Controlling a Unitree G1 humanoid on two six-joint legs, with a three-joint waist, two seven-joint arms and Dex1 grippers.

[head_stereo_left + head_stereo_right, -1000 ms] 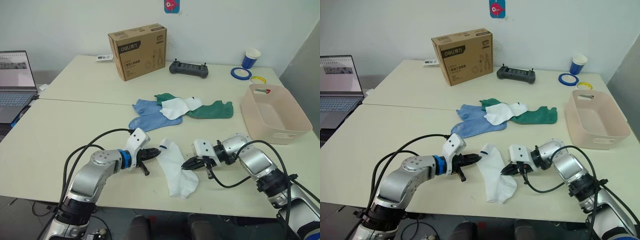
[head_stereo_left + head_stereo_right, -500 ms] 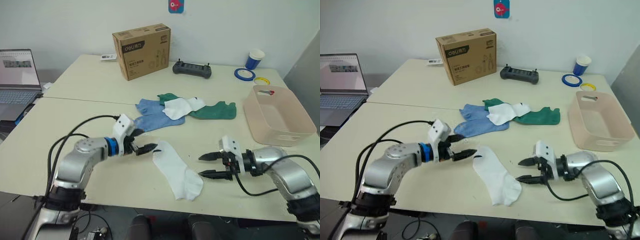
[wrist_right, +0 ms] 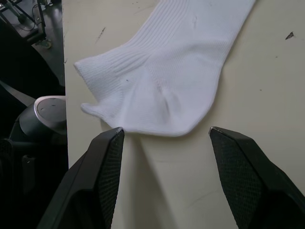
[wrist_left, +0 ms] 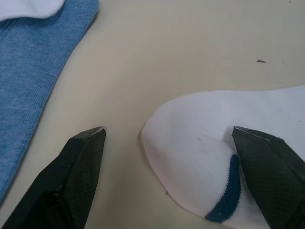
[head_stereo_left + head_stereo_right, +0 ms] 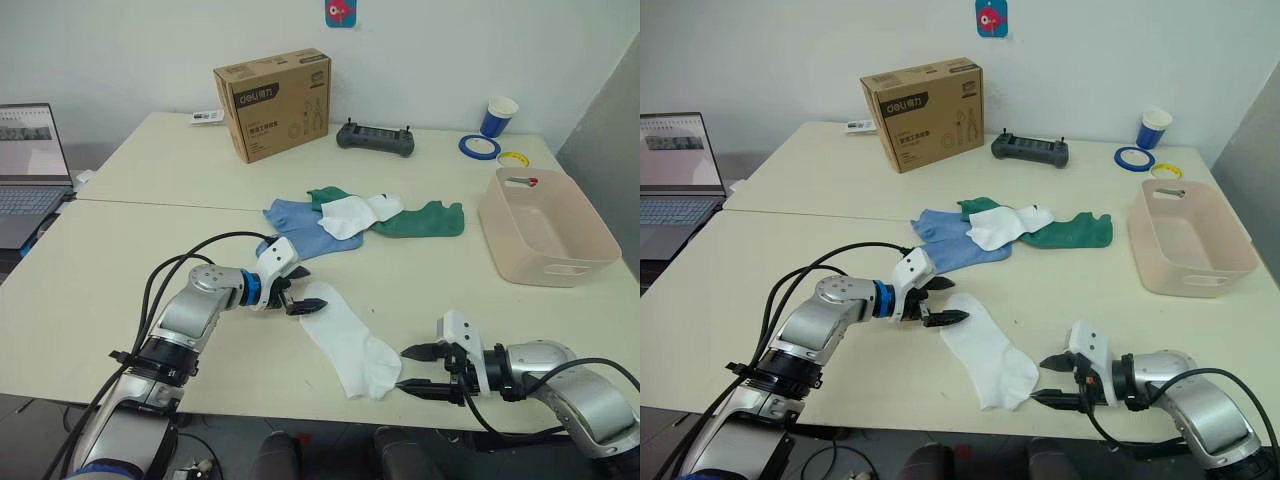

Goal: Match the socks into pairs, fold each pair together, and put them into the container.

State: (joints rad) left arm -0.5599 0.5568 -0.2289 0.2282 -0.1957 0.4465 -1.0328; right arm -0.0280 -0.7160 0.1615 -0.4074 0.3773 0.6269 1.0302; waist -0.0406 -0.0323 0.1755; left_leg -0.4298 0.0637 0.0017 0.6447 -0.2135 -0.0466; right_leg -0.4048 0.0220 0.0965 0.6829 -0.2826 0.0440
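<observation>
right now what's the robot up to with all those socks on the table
It is working on one white sock lying flat near the table's front edge. The left gripper is open at the sock's toe end, and the right gripper is open just off its cuff end; neither holds it. The other white sock, the blue socks and the green socks lie heaped mid-table. The pink bin holds no socks.

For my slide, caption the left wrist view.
Open left gripper poised at the toe end of a white sock, light blue sock alongside.
</observation>
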